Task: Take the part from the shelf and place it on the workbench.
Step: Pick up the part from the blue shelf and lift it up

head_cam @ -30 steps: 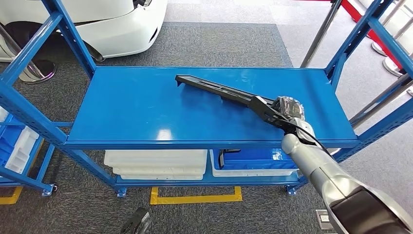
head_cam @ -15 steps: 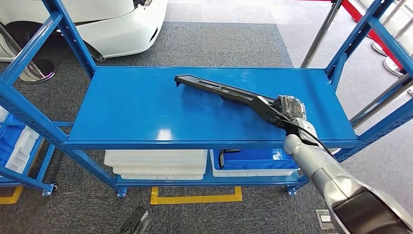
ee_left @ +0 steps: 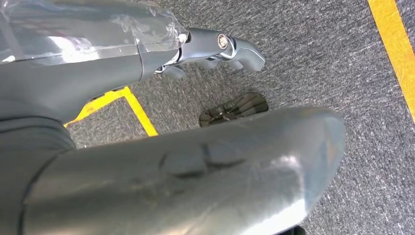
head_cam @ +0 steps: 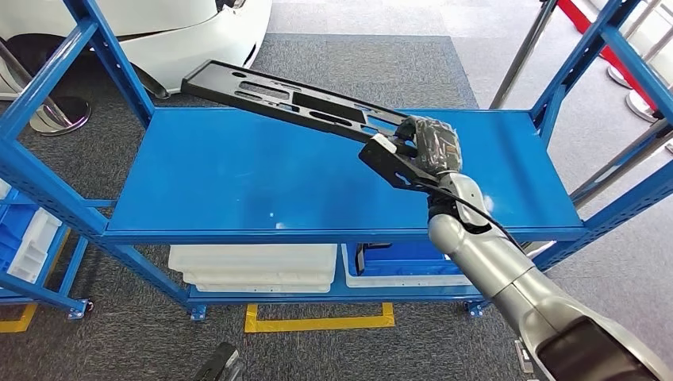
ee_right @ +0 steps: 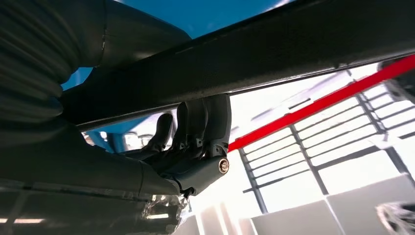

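Observation:
The part (head_cam: pixel 294 99) is a long, flat black plastic strip with cut-outs. It hangs tilted in the air above the blue shelf top (head_cam: pixel 238 175), its far end up over the back left edge. My right hand (head_cam: pixel 432 143) grips its near end over the right half of the shelf. In the right wrist view the part (ee_right: pixel 274 54) runs as a dark bar across the picture, with my dark fingers (ee_right: pixel 200 127) wrapped around it. My left hand (ee_left: pixel 215 46) hangs low over the grey carpet and holds nothing, its fingers apart.
Blue shelf uprights rise at the back left (head_cam: pixel 103 55) and back right (head_cam: pixel 587 55). White bins (head_cam: pixel 254 266) and a blue bin (head_cam: pixel 413 262) sit on the lower shelf. A white car bumper (head_cam: pixel 182 40) lies behind. Yellow tape (head_cam: pixel 317 321) marks the floor.
My right hand has lifted the part off the shelf top and swung it up and to the left; its far end now stands well above the back edge.

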Robot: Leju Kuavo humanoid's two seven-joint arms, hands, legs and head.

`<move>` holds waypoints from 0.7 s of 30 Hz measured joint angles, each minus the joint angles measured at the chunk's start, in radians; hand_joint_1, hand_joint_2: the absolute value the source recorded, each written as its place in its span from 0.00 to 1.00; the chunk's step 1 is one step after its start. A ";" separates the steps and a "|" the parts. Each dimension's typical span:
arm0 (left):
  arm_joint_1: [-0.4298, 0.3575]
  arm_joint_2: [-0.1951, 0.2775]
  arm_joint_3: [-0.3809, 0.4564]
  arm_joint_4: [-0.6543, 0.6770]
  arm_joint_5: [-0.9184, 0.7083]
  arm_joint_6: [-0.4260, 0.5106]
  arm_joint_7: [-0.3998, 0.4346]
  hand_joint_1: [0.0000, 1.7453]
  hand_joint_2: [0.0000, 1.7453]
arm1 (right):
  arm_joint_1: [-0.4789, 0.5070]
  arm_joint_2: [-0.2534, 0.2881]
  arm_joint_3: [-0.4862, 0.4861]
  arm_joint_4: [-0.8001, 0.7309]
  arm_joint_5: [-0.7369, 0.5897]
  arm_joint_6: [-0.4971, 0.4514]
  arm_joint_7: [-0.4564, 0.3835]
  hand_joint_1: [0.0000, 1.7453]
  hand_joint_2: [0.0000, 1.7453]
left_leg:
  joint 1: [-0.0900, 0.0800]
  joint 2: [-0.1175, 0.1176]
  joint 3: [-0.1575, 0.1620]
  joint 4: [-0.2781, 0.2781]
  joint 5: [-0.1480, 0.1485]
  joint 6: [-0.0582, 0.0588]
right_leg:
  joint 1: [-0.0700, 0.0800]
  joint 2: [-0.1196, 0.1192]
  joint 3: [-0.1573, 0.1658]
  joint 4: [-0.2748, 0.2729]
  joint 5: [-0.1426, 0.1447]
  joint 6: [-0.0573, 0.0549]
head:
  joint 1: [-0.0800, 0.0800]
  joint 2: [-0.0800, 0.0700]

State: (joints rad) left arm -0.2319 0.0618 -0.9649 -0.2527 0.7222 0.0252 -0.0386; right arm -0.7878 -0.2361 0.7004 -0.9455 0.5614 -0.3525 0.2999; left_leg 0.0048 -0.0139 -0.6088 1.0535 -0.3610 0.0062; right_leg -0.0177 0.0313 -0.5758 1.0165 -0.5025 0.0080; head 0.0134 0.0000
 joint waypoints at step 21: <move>0.018 0.008 0.032 0.000 0.022 0.004 -0.013 0.00 1.00 | 0.098 -0.003 0.009 -0.303 0.053 0.016 0.028 1.00 1.00 | 0.000 0.000 0.000 0.000 0.000 0.000 | 0.000 0.000 0.000 -0.001 0.000 0.000 | 0.001 0.000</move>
State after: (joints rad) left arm -0.2142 0.0701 -0.9326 -0.2525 0.7444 0.0297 -0.0515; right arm -0.6897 -0.2391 0.7090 -1.2486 0.6147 -0.3368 0.3280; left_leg 0.0046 -0.0140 -0.6087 1.0533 -0.3610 0.0062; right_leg -0.0178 0.0314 -0.5760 1.0160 -0.5026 0.0081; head 0.0147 0.0000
